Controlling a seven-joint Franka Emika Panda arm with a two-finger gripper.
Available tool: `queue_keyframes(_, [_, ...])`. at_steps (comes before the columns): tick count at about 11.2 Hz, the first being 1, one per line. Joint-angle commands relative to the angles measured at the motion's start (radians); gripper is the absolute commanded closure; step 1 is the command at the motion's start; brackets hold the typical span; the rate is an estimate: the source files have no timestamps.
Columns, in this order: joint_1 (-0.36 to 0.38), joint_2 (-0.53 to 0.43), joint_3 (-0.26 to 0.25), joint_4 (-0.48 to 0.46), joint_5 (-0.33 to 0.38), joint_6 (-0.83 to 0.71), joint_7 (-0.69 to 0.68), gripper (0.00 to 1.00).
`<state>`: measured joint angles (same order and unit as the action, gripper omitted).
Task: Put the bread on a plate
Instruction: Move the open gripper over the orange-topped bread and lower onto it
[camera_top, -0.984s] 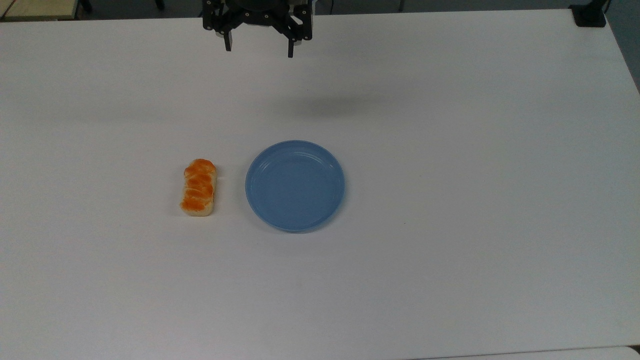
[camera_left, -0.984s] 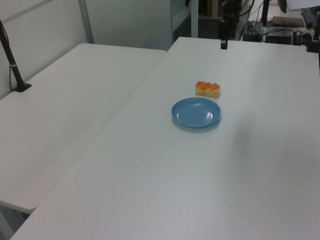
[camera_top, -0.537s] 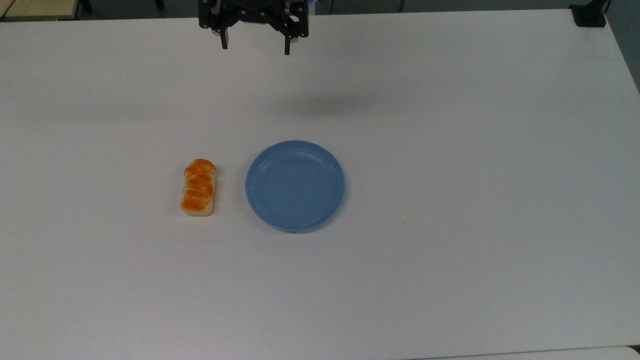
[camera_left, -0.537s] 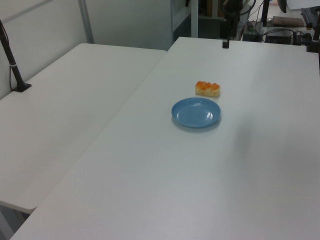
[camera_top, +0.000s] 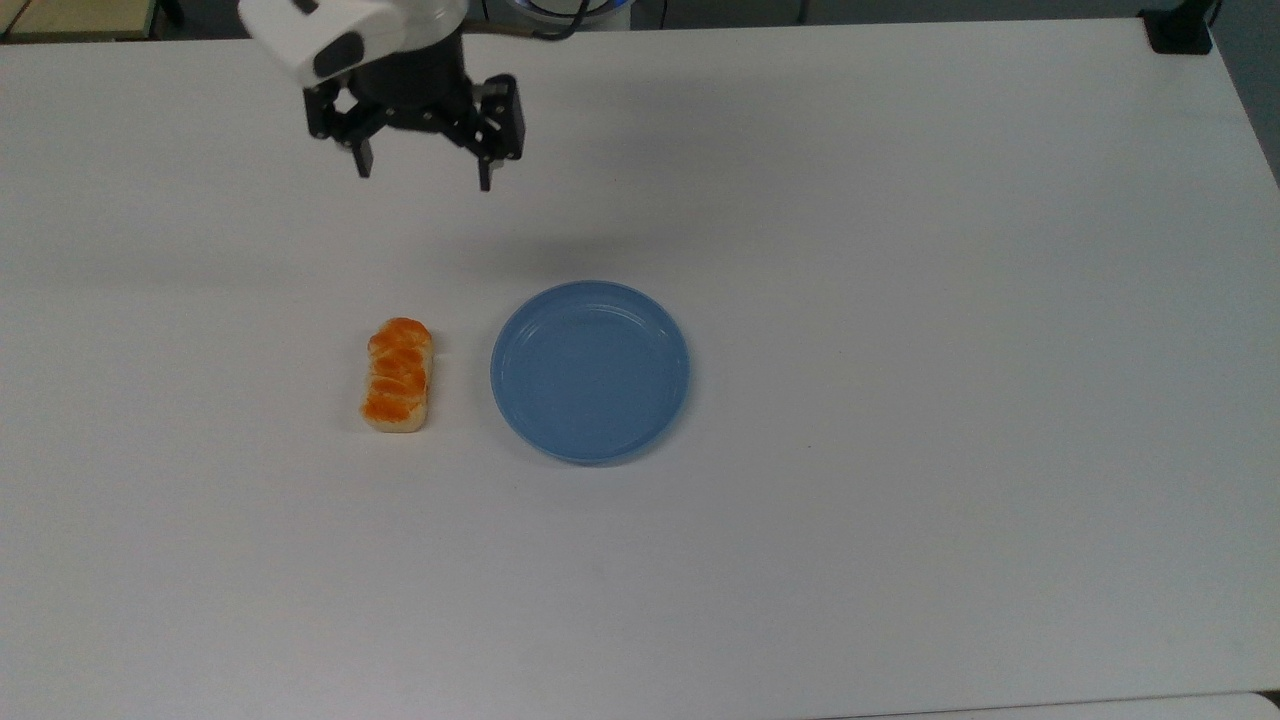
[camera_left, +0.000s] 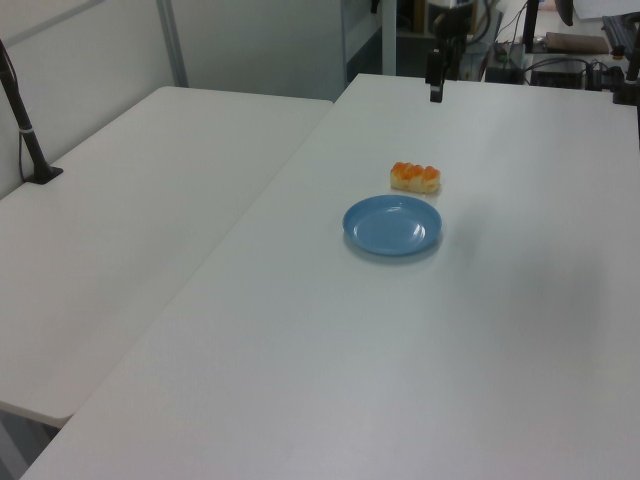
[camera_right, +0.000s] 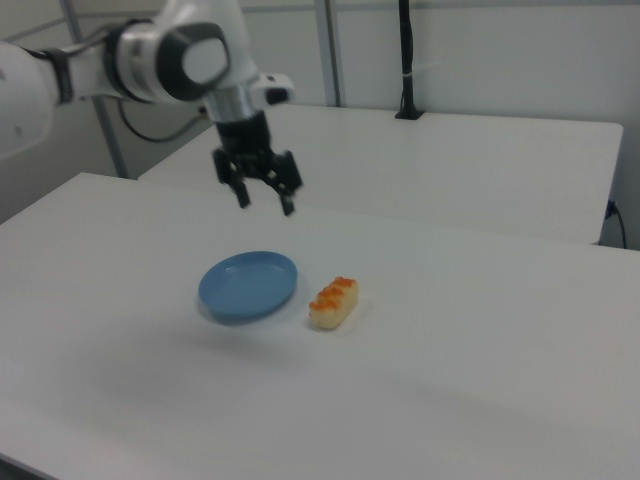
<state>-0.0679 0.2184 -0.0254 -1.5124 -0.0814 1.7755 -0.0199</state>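
Orange-brown bread (camera_top: 398, 375) beside blue plate (camera_top: 590, 371)

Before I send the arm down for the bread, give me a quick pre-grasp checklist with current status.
1. Gripper open and carrying nothing: ok.
2. Bread lying free on the table, apart from the plate: ok.
3. Plate bare, ready to receive: ok.
4. Gripper above the bread: not ok; in the top view it hangs well up the picture from it.
5. Finger line across the bread's narrow width: looks ok in the top view.
6. Height above the table: cannot tell exactly.
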Motion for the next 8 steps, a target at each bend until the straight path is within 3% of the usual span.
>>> queue_keyframes(1, [-0.068, 0.106, -0.005, 0.014, 0.012, 0.102, -0.107, 0.00])
queue_keyframes(6, [-0.112, 0.295, -0.005, 0.012, 0.009, 0.275, -0.103, 0.04])
queue_keyframes(8, [-0.112, 0.325, -0.004, 0.012, 0.012, 0.321, -0.098, 0.04])
